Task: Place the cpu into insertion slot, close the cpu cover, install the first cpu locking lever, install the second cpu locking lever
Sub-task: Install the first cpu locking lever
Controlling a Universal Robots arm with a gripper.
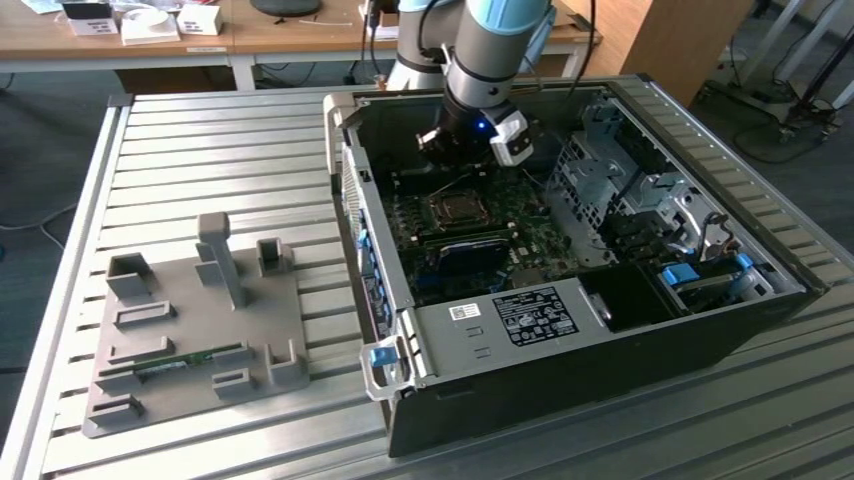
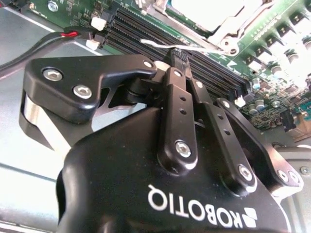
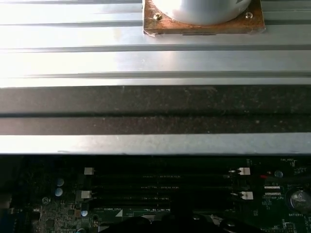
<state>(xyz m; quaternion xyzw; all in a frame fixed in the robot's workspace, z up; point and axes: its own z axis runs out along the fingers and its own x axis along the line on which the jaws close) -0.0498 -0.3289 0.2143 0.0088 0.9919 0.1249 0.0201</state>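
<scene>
our fingers point(image 2: 176, 97) are clenched together, and the gripper point(image 2: 179, 54) tip rests against a thin silver lever point(image 2: 155, 43) beside the memory slots point(image 2: 136, 29). just past it, the cpu point(image 2: 204, 6) sits in its socket point(image 1: 457, 210) with the cover point(image 2: 218, 33) lying flat over it, on the green board point(image 2: 277, 48) inside the computer case point(image 1: 601, 340).

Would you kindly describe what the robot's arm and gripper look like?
The arm is a grey tube with light blue joint caps; a small blue light glows at its black wrist. The gripper is glossy black, with slim linkage fingers fastened by silver screws and white lettering on its body.
</scene>
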